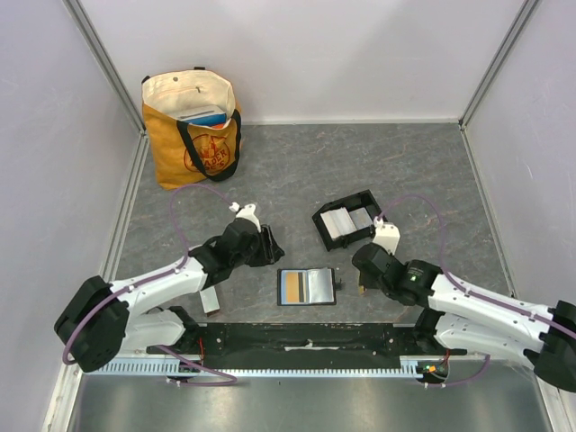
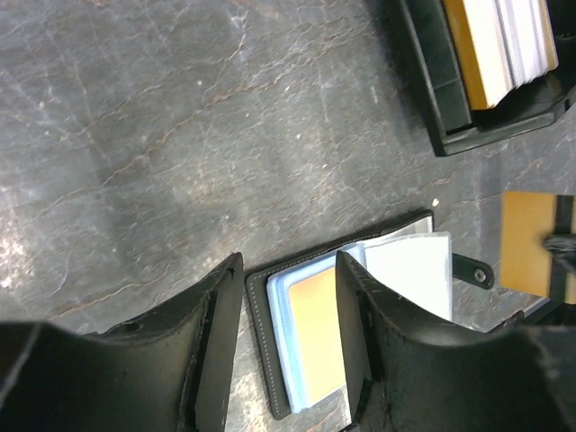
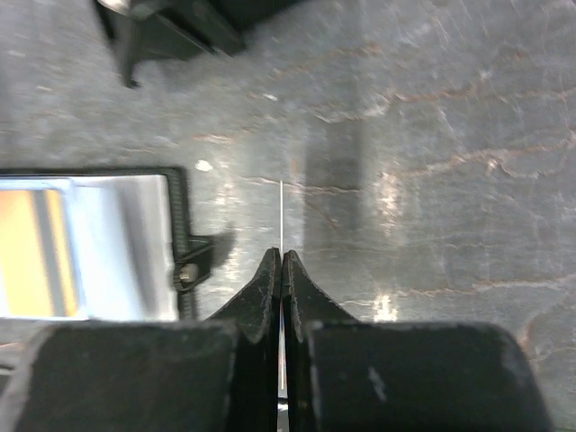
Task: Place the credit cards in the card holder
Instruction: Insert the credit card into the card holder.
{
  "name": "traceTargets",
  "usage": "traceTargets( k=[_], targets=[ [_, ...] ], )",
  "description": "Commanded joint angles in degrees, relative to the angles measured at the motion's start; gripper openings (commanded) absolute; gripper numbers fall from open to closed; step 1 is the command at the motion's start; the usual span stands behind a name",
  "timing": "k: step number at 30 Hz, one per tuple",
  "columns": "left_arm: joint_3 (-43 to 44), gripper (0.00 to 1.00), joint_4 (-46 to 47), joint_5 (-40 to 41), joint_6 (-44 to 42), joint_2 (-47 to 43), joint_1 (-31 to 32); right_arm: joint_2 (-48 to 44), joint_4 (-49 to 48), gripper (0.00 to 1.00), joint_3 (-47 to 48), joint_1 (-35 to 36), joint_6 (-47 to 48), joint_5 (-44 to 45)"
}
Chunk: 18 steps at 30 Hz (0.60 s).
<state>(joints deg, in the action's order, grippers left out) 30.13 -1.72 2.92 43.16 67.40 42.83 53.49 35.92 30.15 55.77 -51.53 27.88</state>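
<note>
From above, a black box (image 1: 319, 220) sits on the grey counter (image 1: 270, 171) just ahead of the right gripper (image 1: 363, 279), with pale credit cards (image 1: 346, 219) standing in it. An open black wallet (image 1: 280, 288) lies near the arm bases, between the two arms, showing an orange panel and a grey one. The left gripper (image 1: 267, 245) hangs just beyond the wallet's far left corner. A tote bag (image 1: 191, 135) stands in the far left corner.

The left wrist view shows the left gripper (image 2: 288, 261) with its jaws released and partly spread above the wallet (image 2: 261, 315), touching nothing. An orange card lies under a clear sleeve (image 2: 315, 333) between them. The black box (image 2: 432, 81) appears top right, and an orange-gold card (image 2: 526, 243) hangs at the right edge with dark fingers across it.

The right wrist view shows the right gripper (image 3: 282, 261) with its jaws clenched on a thin card seen edge-on (image 3: 282, 211), above bare counter beside the wallet (image 3: 180, 216).
</note>
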Motion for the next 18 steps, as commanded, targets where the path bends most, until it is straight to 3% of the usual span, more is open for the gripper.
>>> traceTargets(
  k=[1, 8, 12, 18],
  targets=[
    [-2.52, 0.52, -2.50, 0.51, -1.15, -3.40, -0.03, -4.71, -1.89, 0.00, 6.41, 0.39, 1.69, -1.41],
    [-6.66, 0.54, -5.32, -4.05, 1.93, -8.06, -0.03, 1.68, -16.83, 0.00, 7.46, 5.31, -0.06, -3.71],
    [-9.38, 0.56, -4.35, -8.00, 2.89, -9.91, 0.15, 11.61, -22.02, 0.00, 8.26, 7.42, -1.20, -4.41],
    [-13.25, 0.58, 0.74, -12.93, 4.74, -10.27, 0.15, 18.92, -26.96, 0.00, 7.11, 8.04, -2.43, -5.73]
  ],
)
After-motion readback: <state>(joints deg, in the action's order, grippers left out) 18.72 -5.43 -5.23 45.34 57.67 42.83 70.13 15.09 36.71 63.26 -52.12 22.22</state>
